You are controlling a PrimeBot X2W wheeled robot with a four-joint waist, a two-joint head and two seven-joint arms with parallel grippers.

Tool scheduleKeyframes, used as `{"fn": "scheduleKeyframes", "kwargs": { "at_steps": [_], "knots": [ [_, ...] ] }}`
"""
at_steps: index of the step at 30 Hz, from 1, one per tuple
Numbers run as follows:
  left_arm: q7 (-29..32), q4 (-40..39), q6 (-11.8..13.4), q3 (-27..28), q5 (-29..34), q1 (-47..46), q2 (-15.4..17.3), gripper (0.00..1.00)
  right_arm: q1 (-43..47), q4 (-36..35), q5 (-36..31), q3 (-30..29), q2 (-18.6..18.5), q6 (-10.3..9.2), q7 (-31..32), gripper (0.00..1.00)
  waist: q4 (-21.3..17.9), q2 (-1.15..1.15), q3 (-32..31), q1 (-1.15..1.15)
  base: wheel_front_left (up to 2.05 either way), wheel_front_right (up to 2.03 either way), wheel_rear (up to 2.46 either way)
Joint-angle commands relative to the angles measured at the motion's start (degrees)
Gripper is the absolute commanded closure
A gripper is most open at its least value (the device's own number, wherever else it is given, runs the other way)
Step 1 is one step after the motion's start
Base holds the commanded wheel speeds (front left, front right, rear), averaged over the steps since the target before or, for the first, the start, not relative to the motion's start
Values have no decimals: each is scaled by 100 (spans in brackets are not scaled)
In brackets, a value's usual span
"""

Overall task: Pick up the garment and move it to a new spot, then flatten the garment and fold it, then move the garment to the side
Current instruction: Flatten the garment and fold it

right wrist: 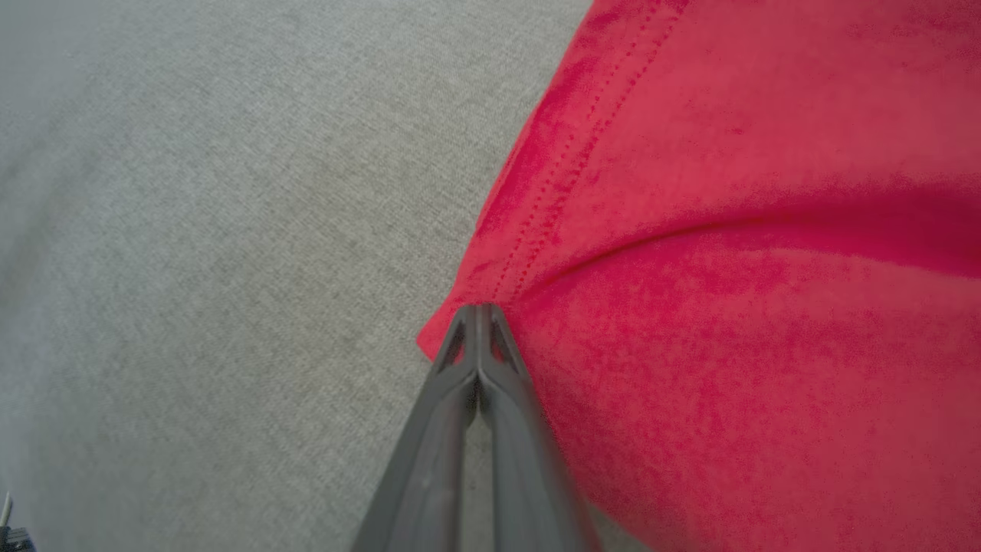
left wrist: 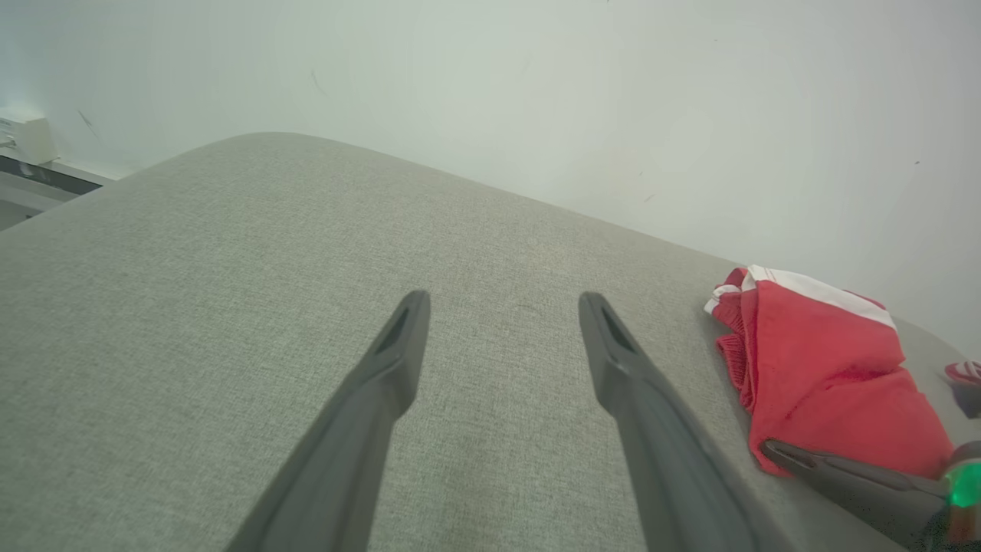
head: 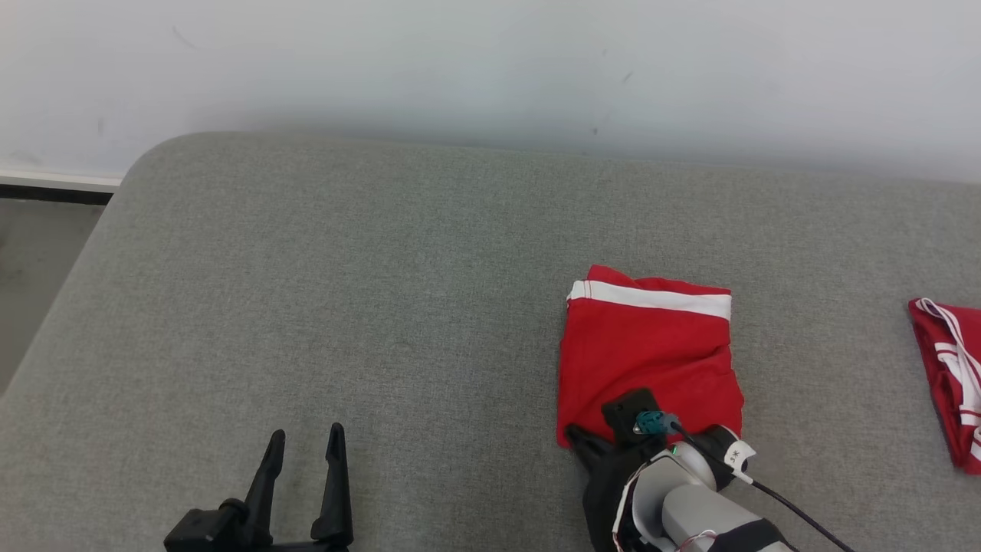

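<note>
The folded red garment (head: 647, 353) is laid on the grey fabric-covered bench (head: 383, 268), directly ahead of the right hand (head: 576, 435). Its long axis is run straight away from that hand toward the pale wall (head: 490, 69), with the white-banded end farthest from the fingers. A roughly rectangular shape is seen, creased diagonally near the hand, with a stitched hem along the edge. The near corner is pinched between the closed fingers of the right hand. The left hand (head: 306, 433) is held with fingers spread and nothing between them, well apart from the garment. A second red piece with white stripes (head: 950, 376) is seen far off beyond the right hand's outer side.
</note>
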Motion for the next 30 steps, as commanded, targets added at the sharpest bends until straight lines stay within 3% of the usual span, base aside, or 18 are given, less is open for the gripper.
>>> {"fn": "scheduleKeyframes", "kwargs": {
  "at_steps": [1, 9, 14, 15, 16, 24, 30],
  "knots": [
    [-1, 8, 13, 6, 4, -26, 4, 0, 177, -59, 64, 62, 45, -16, 5, 100, -34, 0, -28, 0, 0, 0, 0],
    [-1, 53, 61, 162, 66, 64, 4, 0, 112, -904, 431, 76, 26, -16, -488, 100, -403, 0, -286, 0, 0, 0, 0],
    [-1, 59, 77, 364, 116, 32, 6, 0, 213, -1434, 463, -425, -255, -16, -765, 100, -745, 0, -540, 0, 0, 0, 0],
    [0, 44, 76, 411, 129, 12, 4, 0, 240, -1553, 392, -567, -331, -16, -782, 65, -814, 0, -572, 0, 0, 0, 0],
    [-1, 24, 78, 457, 133, -23, 3, 0, 273, -1680, 327, -757, -417, -16, -804, 1, -883, 0, -602, 0, 0, 0, 0],
    [0, -45, -26, 816, 339, -170, 10, 0, 1317, -3597, -1021, -2856, -889, -16, -802, 0, -1314, 0, -753, 0, 0, 0, 0],
    [-1, -146, -116, 1035, 611, -39, 9, 0, 2207, -4216, -1674, -3854, -893, -16, -804, 0, -1519, 0, -837, 0, 0, 0, 0]
  ]
}}
